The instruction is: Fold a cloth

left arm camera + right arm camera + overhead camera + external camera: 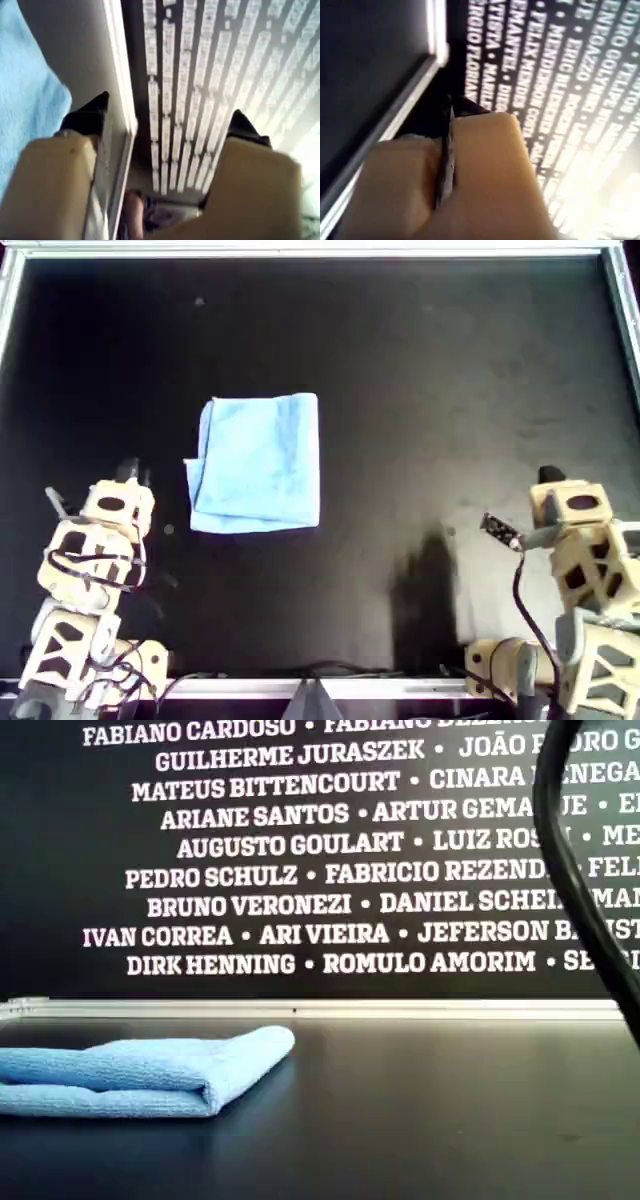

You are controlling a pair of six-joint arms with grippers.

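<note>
The cloth (260, 465) is light blue and lies folded into a rough square on the black table, left of centre in the overhead view. In the exterior view the cloth (140, 1070) rests flat at the left, its rounded fold edge facing right. My left gripper (135, 472) hovers just left of it in the overhead view, apart from it. In the left wrist view the left gripper (167, 120) is open and empty, with the cloth (25, 100) beside one finger. My right gripper (550, 476) sits far off at the overhead view's right. Its fingers (451, 112) are pressed together on nothing.
A metal rim (300, 250) frames the black table. A dark wall with white printed names (300, 850) stands behind the far edge. A black cable (590, 910) hangs across the exterior view's right. A small dark connector (500, 532) juts from the right arm.
</note>
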